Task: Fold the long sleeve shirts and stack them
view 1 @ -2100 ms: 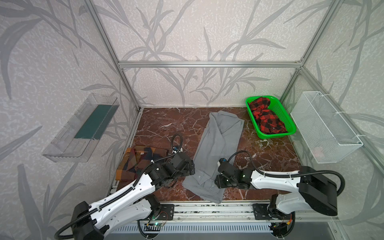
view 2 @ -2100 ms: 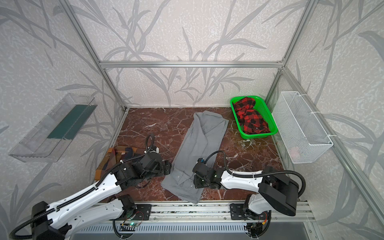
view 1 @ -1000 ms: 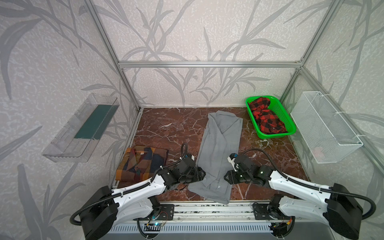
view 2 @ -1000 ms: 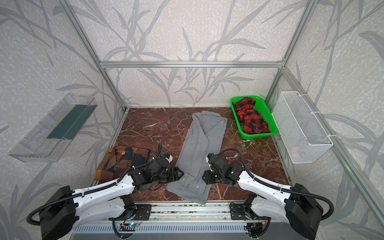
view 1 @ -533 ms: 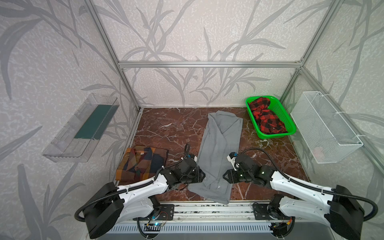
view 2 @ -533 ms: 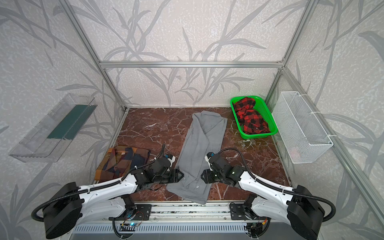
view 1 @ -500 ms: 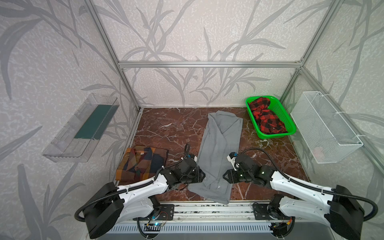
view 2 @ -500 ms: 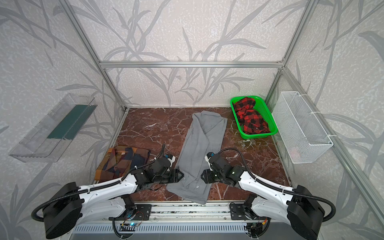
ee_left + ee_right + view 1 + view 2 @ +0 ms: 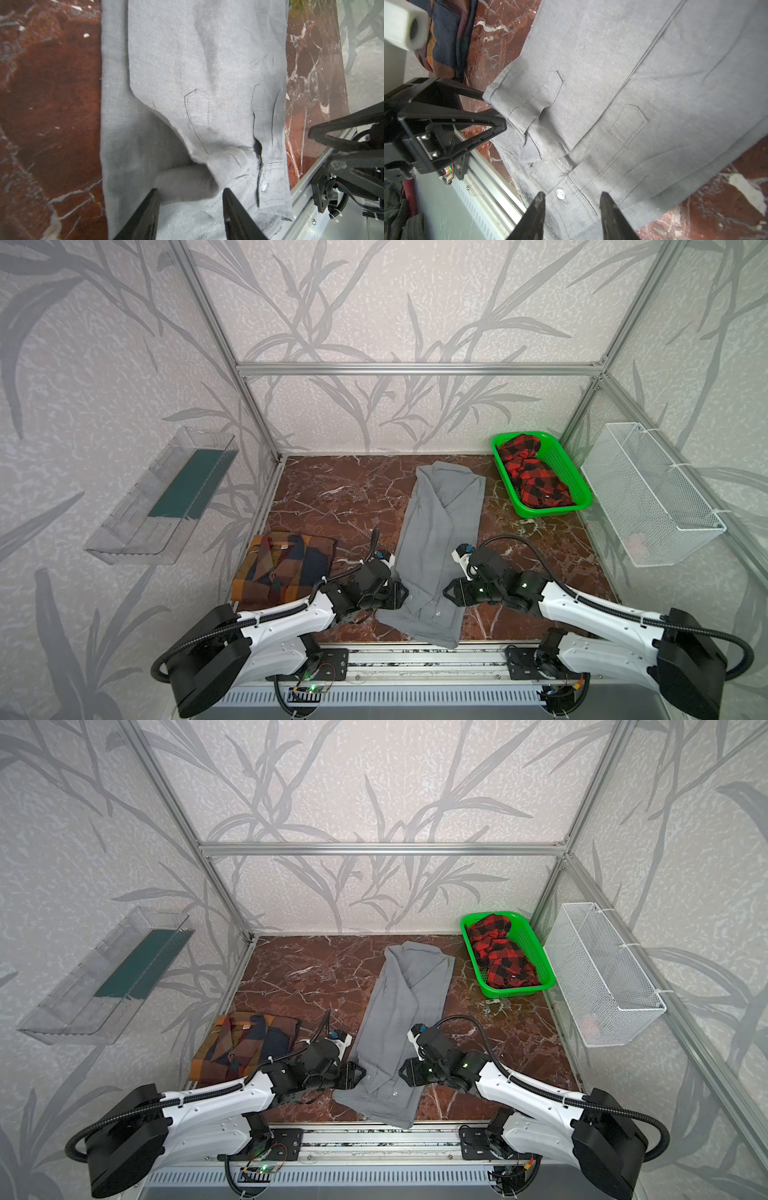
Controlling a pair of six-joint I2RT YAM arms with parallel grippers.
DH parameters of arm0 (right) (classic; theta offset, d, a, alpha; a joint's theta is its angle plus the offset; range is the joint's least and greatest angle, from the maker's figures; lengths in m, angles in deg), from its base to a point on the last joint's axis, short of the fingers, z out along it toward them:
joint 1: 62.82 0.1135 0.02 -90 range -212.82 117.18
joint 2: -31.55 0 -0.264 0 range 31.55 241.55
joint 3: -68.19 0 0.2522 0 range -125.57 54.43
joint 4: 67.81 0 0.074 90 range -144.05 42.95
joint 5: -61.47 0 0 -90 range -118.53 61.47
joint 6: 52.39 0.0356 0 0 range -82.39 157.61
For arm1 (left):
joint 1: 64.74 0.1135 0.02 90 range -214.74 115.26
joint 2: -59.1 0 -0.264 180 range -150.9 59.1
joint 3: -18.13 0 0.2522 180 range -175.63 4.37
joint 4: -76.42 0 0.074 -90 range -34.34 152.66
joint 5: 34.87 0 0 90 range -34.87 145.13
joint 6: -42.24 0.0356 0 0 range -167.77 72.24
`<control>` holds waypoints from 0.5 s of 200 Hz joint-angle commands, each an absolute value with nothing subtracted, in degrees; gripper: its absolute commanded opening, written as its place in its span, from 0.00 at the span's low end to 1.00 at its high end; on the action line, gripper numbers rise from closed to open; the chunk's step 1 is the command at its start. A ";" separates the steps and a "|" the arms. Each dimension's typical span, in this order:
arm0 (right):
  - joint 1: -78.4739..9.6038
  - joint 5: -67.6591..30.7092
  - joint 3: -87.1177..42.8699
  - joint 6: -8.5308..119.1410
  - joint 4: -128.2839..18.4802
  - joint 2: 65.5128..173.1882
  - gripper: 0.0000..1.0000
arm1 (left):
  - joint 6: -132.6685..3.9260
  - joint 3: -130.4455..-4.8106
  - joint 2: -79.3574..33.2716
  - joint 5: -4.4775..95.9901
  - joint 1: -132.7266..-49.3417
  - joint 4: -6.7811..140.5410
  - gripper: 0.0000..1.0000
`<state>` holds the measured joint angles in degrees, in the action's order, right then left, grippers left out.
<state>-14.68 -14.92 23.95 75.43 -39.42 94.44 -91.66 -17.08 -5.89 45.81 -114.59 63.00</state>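
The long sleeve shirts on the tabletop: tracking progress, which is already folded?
The orange, brown and navy check shirt, a compact rectangle; the grey button-up shirt is a long strip.

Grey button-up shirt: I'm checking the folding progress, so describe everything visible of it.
The plain grey woven collared shirt lies folded lengthwise into a long narrow strip on the red-brown marble tabletop, collar far, hem at the near edge. Stitched sleeve plackets, a cuff and a pale button show near the hem. The left gripper straddles a raised fold, jaws apart; the right gripper stands open over the button.
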 commanded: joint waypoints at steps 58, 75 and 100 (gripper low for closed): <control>-14.13 -13.96 22.88 74.62 -41.43 96.49 0.44 | -88.63 -12.15 -7.27 44.62 -114.69 76.26 0.45; -14.07 -13.78 22.70 74.64 -41.65 96.85 0.44 | -87.97 -12.28 -7.74 43.90 -114.70 76.37 0.42; -13.97 -13.68 22.61 74.57 -41.86 97.11 0.44 | -87.09 -12.30 -8.05 43.64 -114.71 77.30 0.33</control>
